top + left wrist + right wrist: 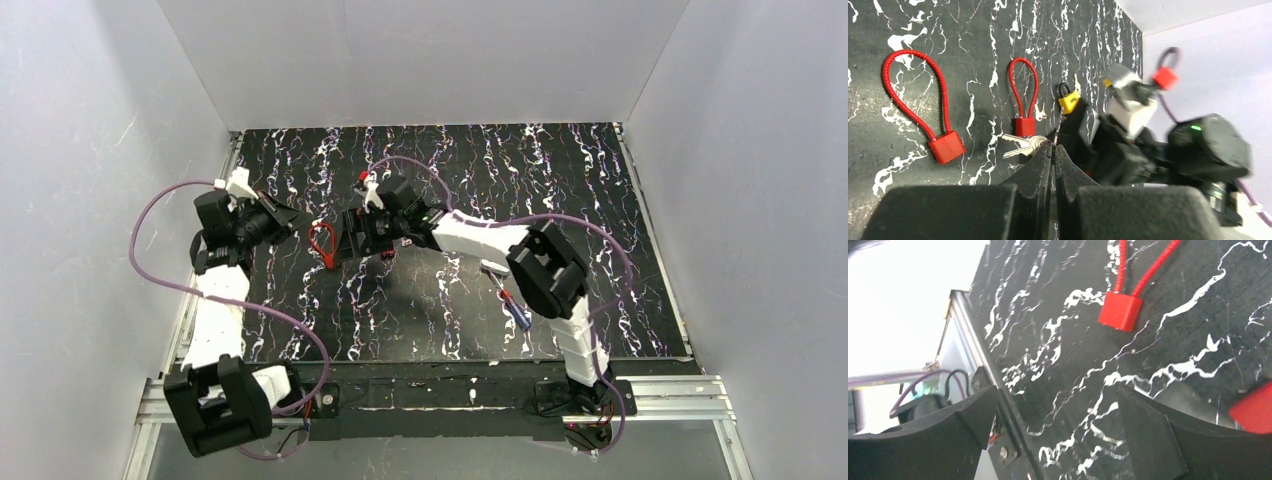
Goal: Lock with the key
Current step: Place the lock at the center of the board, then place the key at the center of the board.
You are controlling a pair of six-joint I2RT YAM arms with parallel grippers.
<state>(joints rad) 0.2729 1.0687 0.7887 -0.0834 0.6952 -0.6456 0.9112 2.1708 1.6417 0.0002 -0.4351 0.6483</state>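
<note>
In the left wrist view my left gripper (1054, 146) is shut, pinching a thin wire ring that carries two silver keys (1020, 145) beside its tips. Beyond it a small yellow padlock (1068, 100) lies on the black marbled mat, close to my right gripper's dark body (1128, 150). Two red cable locks lie nearby, a large one (945, 145) and a smaller one (1024, 125). My right gripper (1055, 405) stands wide open over bare mat with nothing between its fingers. A red lock body (1120, 310) lies ahead of it. From above, both grippers flank a red cable lock (322, 243).
A blue-handled tool (515, 312) and a small silver piece (492, 268) lie on the mat under the right arm. White walls enclose the mat on three sides. A metal rail (430, 395) runs along the near edge. Another red piece (1255, 407) sits by the right finger.
</note>
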